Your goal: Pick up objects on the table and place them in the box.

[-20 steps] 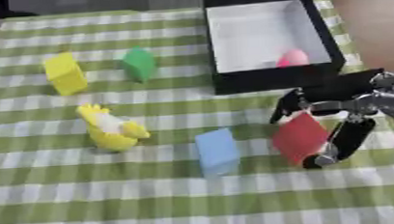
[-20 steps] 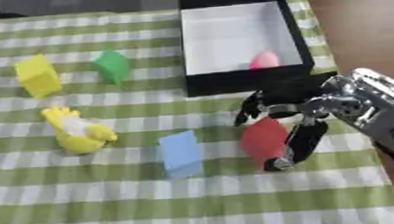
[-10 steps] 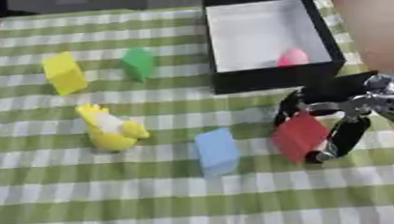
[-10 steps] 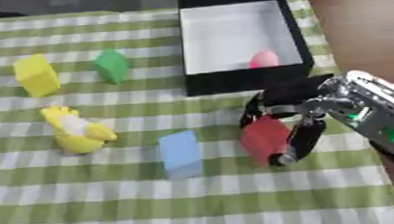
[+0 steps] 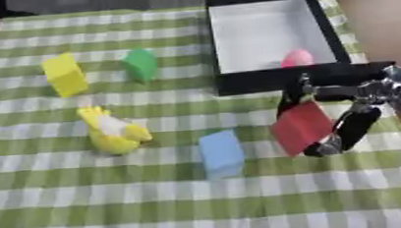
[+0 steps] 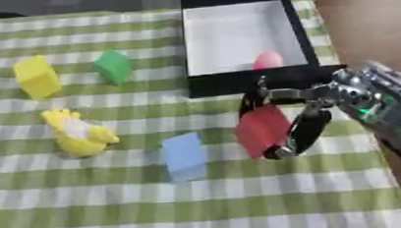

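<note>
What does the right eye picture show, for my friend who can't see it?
The robot's right hand has its fingers curled round a red block, just in front of a black box holding a pink thing. A blue block, yellow toy, yellow block and green block lie on the checked cloth.

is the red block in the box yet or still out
Out. The red block sits pinched in the right robot hand above the checked cloth, short of the box.

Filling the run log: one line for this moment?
right hand: shut on red block | black box: holds pink object | left hand: not in view

Red block [image 5: 302, 127] slightly higher.
</note>
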Controlling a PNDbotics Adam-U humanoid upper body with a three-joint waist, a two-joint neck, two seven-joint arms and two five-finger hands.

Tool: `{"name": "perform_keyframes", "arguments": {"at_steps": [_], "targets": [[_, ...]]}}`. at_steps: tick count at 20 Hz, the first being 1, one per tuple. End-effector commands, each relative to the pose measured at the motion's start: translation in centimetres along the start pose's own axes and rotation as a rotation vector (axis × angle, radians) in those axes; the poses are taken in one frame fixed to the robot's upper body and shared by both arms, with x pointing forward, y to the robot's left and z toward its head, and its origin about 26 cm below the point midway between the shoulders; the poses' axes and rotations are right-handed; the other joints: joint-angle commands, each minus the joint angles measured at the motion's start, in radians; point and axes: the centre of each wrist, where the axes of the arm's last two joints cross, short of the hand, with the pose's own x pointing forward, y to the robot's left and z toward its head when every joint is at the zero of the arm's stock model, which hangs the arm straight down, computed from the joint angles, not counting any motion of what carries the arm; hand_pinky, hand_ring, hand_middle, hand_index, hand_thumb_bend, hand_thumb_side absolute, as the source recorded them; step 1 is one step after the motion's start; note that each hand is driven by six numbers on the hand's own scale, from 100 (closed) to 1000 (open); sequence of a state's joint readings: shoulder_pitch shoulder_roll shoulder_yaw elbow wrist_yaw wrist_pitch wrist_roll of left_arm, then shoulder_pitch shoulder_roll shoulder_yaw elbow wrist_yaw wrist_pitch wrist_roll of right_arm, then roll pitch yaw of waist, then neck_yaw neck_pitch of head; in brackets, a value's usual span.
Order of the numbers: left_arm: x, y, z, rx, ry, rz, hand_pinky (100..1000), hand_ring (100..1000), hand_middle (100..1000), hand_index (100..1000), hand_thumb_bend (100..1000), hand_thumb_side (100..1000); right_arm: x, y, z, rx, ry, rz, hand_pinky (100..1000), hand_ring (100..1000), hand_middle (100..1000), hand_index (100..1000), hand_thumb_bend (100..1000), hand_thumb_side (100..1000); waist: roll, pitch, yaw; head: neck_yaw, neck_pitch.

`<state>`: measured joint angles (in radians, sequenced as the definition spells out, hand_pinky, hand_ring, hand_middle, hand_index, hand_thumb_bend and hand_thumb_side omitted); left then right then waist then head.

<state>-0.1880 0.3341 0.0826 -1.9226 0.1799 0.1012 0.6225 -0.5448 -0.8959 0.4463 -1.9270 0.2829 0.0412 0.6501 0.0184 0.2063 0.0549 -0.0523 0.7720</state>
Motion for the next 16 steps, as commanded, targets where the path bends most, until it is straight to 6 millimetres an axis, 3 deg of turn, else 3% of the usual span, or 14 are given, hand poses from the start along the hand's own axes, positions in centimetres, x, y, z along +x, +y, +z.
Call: {"name": "perform_keyframes", "arguments": {"at_steps": [1, 6, 11, 16], "targets": [[0.7, 0.1, -0.4, -0.005, -0.032, -0.007, 708, 746, 786, 846, 320, 614, 1.3, -3.7, 2.6, -0.112, -0.013, 0.058, 836, 639, 457, 561, 224, 100, -0.001, -0.003, -0.003, 0.006, -0.002], [0.6, 0.2, -0.4, -0.005, -0.030, -0.013, 709, 746, 787, 845, 318, 614, 2.4, -8.1, 4.5, -0.209, -0.030, 0.095, 835, 645, 468, 572, 239, 100, -0.005, -0.006, -0.004, 0.007, -0.002], [0.5, 0.3, -0.4, -0.006, -0.028, -0.018, 709, 746, 787, 845, 317, 615, 1.3, -12.5, 3.7, -0.250, 0.056, 0.151, 831, 662, 493, 589, 295, 100, -0.007, -0.009, 0.001, 0.002, -0.002], [0.5, 0.4, -0.4, -0.006, -0.029, -0.020, 709, 746, 787, 845, 316, 614, -0.5, -13.7, 2.4, -0.252, 0.087, 0.183, 842, 663, 496, 593, 300, 100, -0.007, -0.008, 0.003, -0.002, -0.002]]}}
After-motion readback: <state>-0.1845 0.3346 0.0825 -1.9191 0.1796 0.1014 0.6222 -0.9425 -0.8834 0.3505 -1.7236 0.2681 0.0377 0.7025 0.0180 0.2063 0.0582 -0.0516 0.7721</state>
